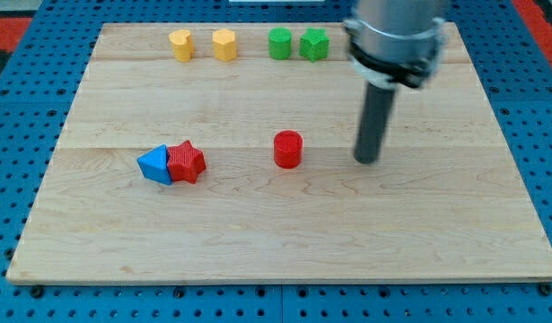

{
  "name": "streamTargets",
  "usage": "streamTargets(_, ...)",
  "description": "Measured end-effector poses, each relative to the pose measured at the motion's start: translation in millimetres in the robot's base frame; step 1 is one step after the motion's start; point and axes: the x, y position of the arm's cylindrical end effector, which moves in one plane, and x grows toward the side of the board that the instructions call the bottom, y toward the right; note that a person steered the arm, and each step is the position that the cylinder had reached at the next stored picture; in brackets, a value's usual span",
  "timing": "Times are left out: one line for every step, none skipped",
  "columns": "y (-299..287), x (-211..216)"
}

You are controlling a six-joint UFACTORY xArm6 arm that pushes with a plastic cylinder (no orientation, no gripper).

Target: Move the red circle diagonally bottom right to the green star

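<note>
Pale smooth wooden board (284, 224)

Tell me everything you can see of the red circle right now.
The red circle is a short upright cylinder, ribbed like printed plastic, standing flat on the wooden board near its middle. Nothing touches it. My tip rests on the board to its right, apart from it; the red star lies well off to its left.

We see my tip (367, 161) near the red circle (288, 149), on its right; green star (314, 44) sits at board's top.
</note>
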Motion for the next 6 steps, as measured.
streamTargets(-85.7,12.8)
streamTargets(-134.5,-15.7)
streamTargets(-98.3,-54.6)
streamTargets(-94.0,-70.8)
streamTargets(-104.4,-76.3)
streamTargets(-5.8,-88.6)
